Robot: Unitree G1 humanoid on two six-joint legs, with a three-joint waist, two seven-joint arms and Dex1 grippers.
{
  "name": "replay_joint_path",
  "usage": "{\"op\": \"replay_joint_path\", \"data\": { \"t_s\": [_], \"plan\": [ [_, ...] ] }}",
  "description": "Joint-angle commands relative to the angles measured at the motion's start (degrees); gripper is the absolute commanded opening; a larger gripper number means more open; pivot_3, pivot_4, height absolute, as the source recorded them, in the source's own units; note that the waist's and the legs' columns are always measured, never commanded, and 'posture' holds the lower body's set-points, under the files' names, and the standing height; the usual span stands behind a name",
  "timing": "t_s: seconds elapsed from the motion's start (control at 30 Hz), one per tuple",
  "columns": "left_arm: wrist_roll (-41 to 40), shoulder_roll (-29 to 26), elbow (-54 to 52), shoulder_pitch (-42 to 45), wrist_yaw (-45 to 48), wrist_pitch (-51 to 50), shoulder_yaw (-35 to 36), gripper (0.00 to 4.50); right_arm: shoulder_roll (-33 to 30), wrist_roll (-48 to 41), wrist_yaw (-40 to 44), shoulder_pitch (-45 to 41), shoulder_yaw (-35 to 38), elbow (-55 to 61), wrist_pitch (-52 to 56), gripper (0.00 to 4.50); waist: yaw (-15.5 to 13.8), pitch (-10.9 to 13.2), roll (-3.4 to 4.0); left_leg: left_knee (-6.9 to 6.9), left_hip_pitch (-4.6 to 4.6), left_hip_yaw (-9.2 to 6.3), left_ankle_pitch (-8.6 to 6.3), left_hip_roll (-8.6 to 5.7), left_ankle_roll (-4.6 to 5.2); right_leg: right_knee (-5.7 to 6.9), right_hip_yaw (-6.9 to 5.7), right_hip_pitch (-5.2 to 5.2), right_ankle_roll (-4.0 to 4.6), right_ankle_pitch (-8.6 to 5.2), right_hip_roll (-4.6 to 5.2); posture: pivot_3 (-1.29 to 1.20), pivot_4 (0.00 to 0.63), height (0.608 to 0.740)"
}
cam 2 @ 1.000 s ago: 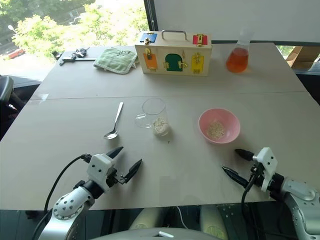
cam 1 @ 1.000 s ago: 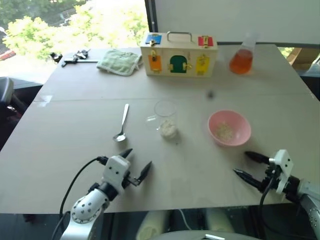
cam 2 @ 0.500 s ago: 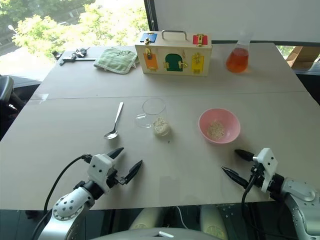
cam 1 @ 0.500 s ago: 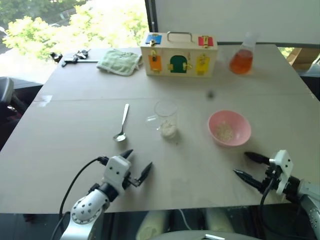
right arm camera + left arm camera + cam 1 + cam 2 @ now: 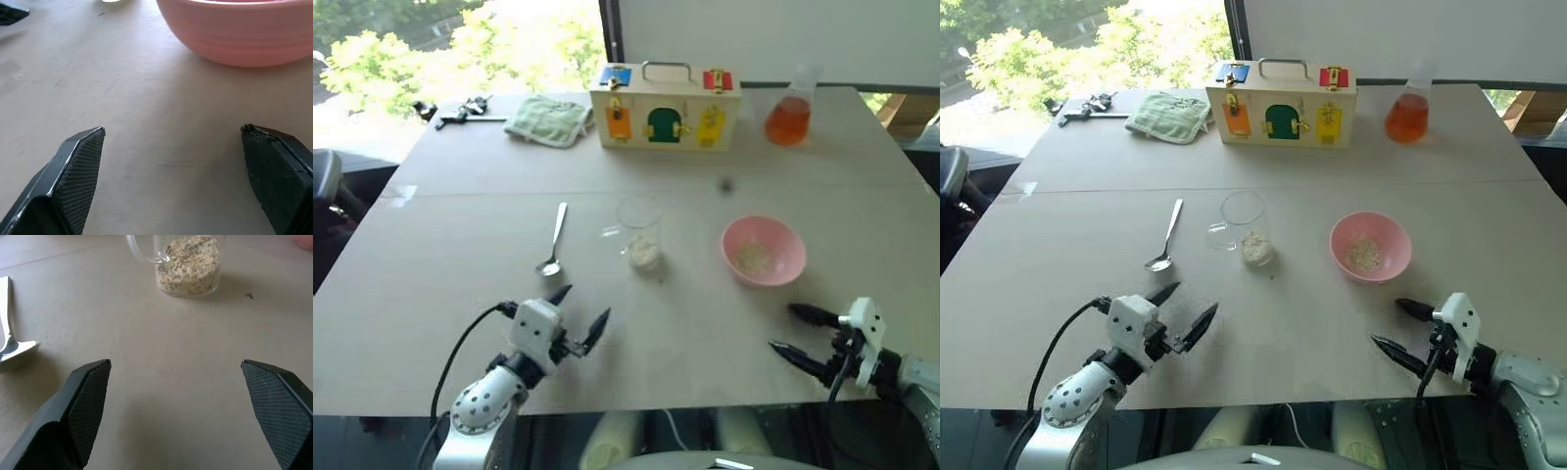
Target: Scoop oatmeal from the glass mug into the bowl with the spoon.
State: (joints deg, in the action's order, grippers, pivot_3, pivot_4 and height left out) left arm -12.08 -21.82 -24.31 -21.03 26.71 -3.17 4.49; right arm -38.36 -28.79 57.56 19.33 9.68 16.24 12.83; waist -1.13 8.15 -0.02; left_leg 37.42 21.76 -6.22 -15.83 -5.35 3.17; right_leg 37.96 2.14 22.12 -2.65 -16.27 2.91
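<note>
Slightly shifted since a second ago: the left gripper (image 5: 576,309) now sits a little nearer the spoon, and the right gripper (image 5: 795,331) has drawn back a touch toward the table's near edge. Nothing on the table (image 5: 460,225) has moved.

Left gripper: released, fingers spread wide, empty, low over the table at 7 o'clock from the mug. Right gripper: released, fingers spread wide, empty, at 5 o'clock from the bowl.

Spoon (image 5: 551,242): slim, shiny silver, long thin handle, small oval bowl toward the robot. It lies flat at 9 o'clock from the mug, apart from it, handle pointing to 12 o'clock.

Glass mug (image 5: 639,232): clear, cylindrical, upright, side handle toward the spoon. Sits at table centre.

Oatmeal (image 5: 190,263): pale cream flakes with darker flecks, filling the lower part of the mug. A small heap also lies in the bowl.

Bowl (image 5: 763,251): round, pink plastic, wider than the mug, at 3 o'clock from it, apart.

Step in hand, as judged: reaching for the spoon. To do it well, the left gripper should come down across the thin handle near its middle, fingers straddling it squarely, since a flat, slick handle can skid or pivot. Keeping clear of the mug matters, as it would tip easily.
</note>
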Motion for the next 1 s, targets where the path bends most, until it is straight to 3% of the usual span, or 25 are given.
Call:
{"op": "replay_joint_path", "data": {
  "t_s": [0.03, 0.27, 0.5, 0.7, 1.0],
  "plan": [
    [-0.67, 0.81, -4.14, 2.18, -3.17, 0.05, 3.35, 4.45, -2.87, -5.41, 1.98, 1.51, -2.23, 9.65, 7.41, 4.50, -0.01, 0.01, -0.02, 0.01, 0.01, -0.02, 0.00, 0.01, 0.00, 0.00, -0.03, 0.00, 0.00, 0.00, -0.01, 0.00, 0.150, 0.740],
    [-1.01, 2.04, -8.41, 13.01, -13.80, -15.34, 8.45, 4.45, -3.93, -18.25, -4.56, -5.94, -2.35, 24.84, 18.59, 4.50, 0.04, 0.10, -0.21, 0.07, 0.03, -0.07, 0.02, 0.00, -0.02, 0.02, -0.09, 0.00, -0.02, 0.01, -0.03, 0.00, 0.150, 0.740],
    [0.55, -3.67, -0.31, 21.46, -15.51, -29.87, 11.35, 4.45, -4.52, -23.35, -12.95, -16.85, -1.11, 30.13, 22.82, 4.50, 0.13, 0.17, -0.40, 0.07, 0.10, -0.15, 0.17, -0.06, -0.27, 0.01, -0.17, 0.06, -0.02, 0.02, -0.02, 0.00, 0.150, 0.740],
    [0.87, -7.01, 10.87, 29.41, -13.11, -30.90, 9.85, 4.45, -7.24, -17.48, -18.40, -19.71, -4.15, 32.69, 25.28, 4.50, 0.00, 0.20, -0.50, 0.06, 0.13, -0.35, 0.21, -0.10, -0.34, 0.01, -0.37, 0.08, -0.01, 0.02, 0.02, 0.00, 0.150, 0.740],
    [0.35, -6.74, 14.70, 33.71, -8.77, -28.90, 7.54, 4.45, -7.48, -13.98, -18.36, -17.73, -4.05, 34.10, 22.65, 4.50, 0.19, 0.23, -0.55, 0.06, 0.26, -0.40, 0.22, -0.19, -0.34, 0.03, -0.38, 0.20, -0.01, 0.02, 0.11, 0.00, 0.150, 0.740]
  ]
}}
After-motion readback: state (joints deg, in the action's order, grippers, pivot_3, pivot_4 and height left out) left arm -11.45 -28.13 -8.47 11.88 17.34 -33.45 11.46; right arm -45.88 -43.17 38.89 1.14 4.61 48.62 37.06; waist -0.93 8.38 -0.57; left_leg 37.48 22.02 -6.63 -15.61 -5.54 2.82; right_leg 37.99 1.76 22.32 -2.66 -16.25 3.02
